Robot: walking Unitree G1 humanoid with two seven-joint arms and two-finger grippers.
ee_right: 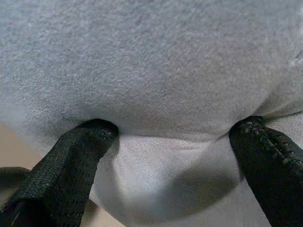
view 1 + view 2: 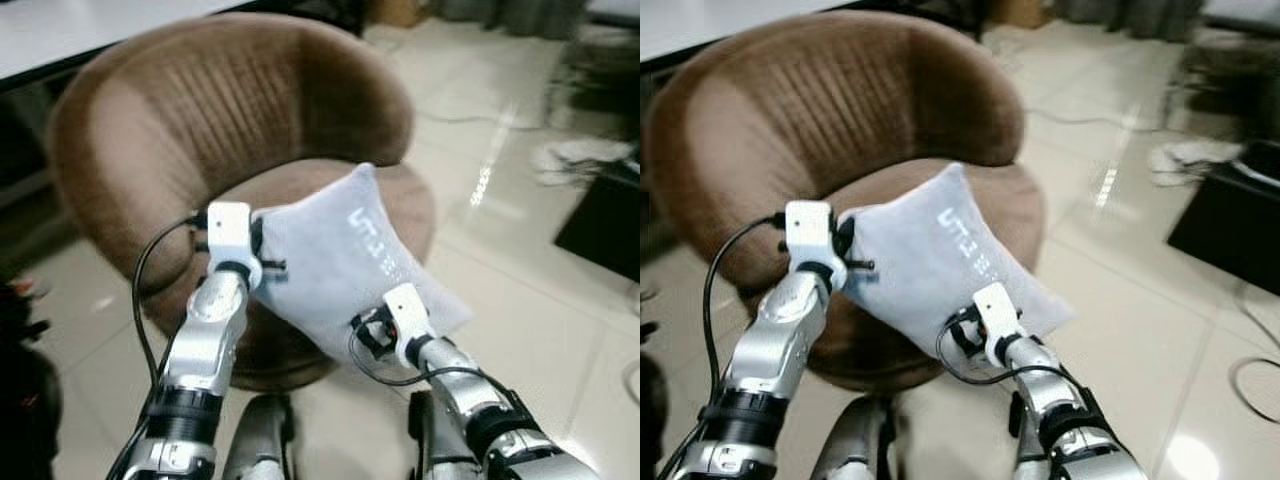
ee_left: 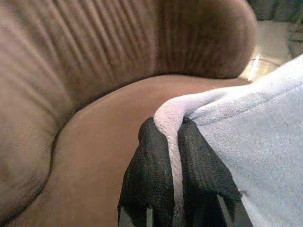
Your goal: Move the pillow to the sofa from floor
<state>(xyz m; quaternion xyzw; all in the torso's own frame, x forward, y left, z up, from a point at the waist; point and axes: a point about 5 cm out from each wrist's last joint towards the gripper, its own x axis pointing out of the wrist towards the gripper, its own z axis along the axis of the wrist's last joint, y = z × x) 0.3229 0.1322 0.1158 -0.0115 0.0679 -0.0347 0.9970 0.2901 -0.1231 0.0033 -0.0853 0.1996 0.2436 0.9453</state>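
A light grey pillow (image 2: pixel 340 260) with white lettering hangs tilted over the seat of a round brown sofa chair (image 2: pixel 200 110); its far corner is held up above the seat cushion (image 2: pixel 405 195). My left gripper (image 3: pixel 173 125) is shut on the pillow's near left corner (image 3: pixel 165 113), with the fabric pinched between both black fingers. My right gripper (image 1: pixel 173 132) holds the pillow's lower right edge (image 2: pixel 385 315), its fingers (image 1: pixel 80 151) spread wide and pressed into the bulging fabric (image 1: pixel 151 71).
Glossy pale floor tiles (image 2: pixel 520 300) lie to the right of the chair. A black flat object (image 2: pixel 605 220) and white clutter (image 2: pixel 580 160) lie on the floor at the right. A white tabletop (image 2: pixel 60 30) stands behind the chair, and a dark object (image 2: pixel 20 380) sits at my left.
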